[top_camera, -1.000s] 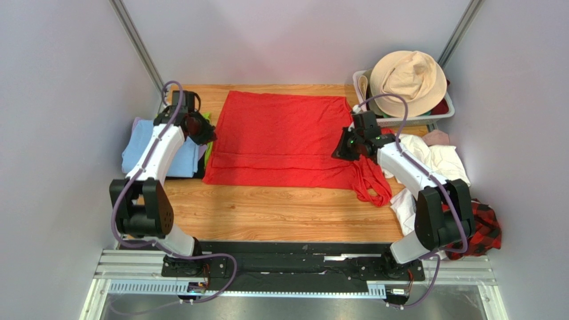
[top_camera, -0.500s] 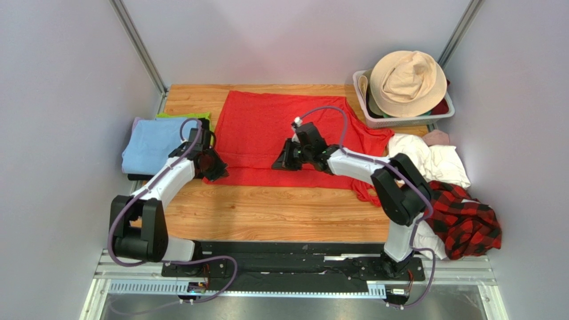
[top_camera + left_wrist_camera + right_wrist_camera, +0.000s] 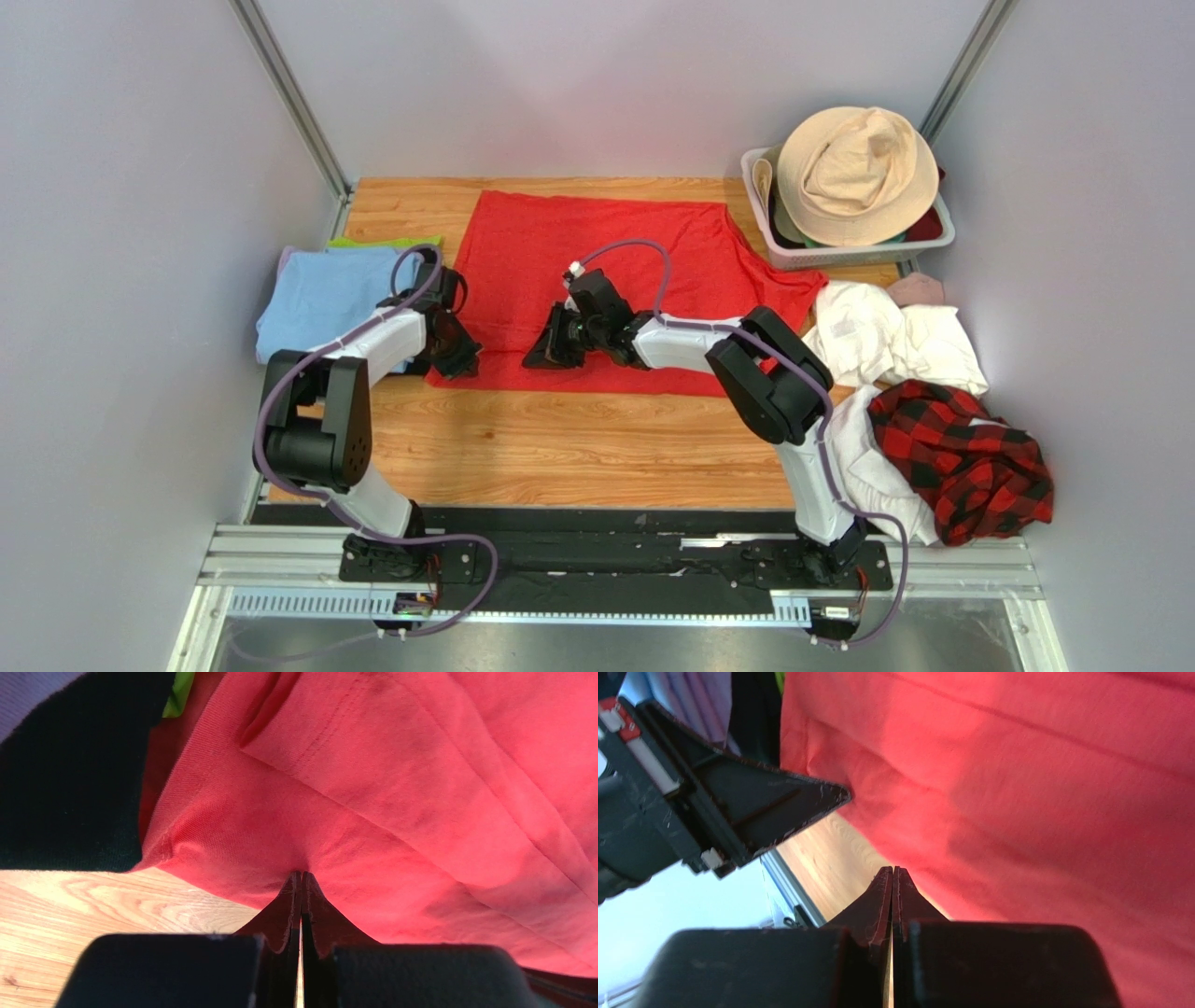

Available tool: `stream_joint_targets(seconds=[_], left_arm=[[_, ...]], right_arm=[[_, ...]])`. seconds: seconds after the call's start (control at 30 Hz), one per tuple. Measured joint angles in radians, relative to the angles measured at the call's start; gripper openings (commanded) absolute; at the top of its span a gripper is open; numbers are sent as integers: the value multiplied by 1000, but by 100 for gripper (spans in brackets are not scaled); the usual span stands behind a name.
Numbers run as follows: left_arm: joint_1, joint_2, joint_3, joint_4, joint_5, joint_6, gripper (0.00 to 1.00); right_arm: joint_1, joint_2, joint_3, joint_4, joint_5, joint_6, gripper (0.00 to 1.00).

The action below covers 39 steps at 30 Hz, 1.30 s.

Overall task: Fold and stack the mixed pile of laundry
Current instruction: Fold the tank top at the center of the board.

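Observation:
The large red T-shirt lies spread flat across the middle of the wooden table. My left gripper sits at its near-left corner. In the left wrist view the left gripper is shut, with the red T-shirt puckered at its tips. My right gripper rests low at the front hem, a little to the right. Seen from its wrist, the right gripper is shut, tips at the edge of the red T-shirt, no fabric visibly between them. White cloths, a plaid shirt and a small pink piece lie heaped at the right.
A white basket holding a beige hat stands at the back right. A light blue cloth lies folded at the left over black and green cloths. Bare wood runs along the near side. Grey walls close in on both sides.
The right gripper swept left from the shirt's right edge to the front-left hem. The left gripper came nearer, to the near-left corner, and shut. The shirt's right side spread out.

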Motion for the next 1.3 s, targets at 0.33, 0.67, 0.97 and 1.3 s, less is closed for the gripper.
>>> stream_joint_targets(seconds=[0.33,0.67,0.97,1.3], left_arm=[[0,19,0,-4,-31,4,0],[0,19,-1,-5,-42,14,0],[8,19,-1,-9,-47,26,0],[13,-71,37,-56,-84,76,4]], right_arm=[[-33,117,85,9,-2,19,0],[-114,235,286,-28,-19,23,0],[-161,284,485,-125,-26,-68,22],[-180,-130,-34,-202,45,-210,33]])
